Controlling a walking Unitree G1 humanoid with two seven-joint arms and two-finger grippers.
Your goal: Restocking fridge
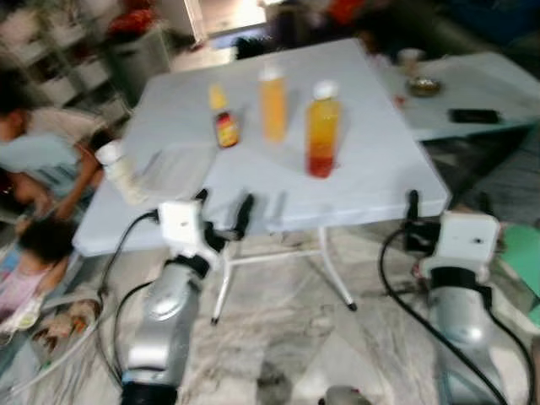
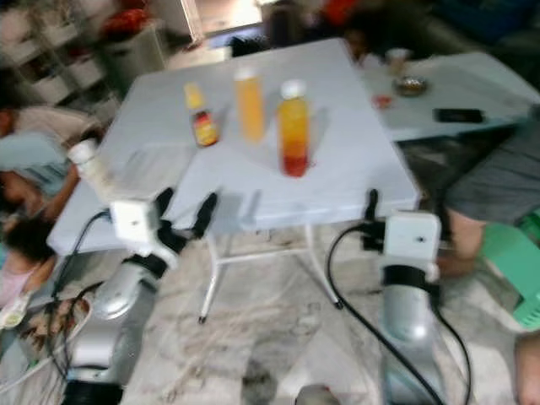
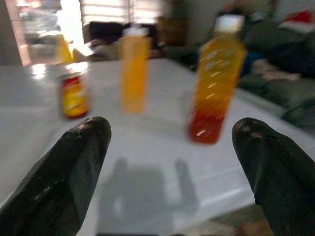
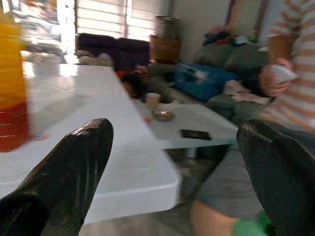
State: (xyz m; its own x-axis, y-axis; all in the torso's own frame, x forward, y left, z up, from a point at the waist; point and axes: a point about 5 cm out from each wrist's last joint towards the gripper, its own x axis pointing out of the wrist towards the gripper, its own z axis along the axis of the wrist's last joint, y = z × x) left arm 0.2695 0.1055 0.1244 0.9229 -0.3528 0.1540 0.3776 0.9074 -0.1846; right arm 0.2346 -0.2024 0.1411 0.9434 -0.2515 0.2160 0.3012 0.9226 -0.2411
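While three bottles (image 1: 272,102) stand upright mid-table (image 1: 371,177), left gripper (image 1: 224,213) hovers at the near edge, fingers wide, empty; right gripper (image 4: 172,162) off the table's corner, also spread, holding nothing.

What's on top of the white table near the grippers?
On the white table: three bottles, an orange-red bottle, an orange bottle, a small yellow-capped bottle. Blur hides labels.

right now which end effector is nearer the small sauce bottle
Left. The left end effector sits at the table's near edge, just in front of the sauce bottle. The right end effector is off the table's near right corner.
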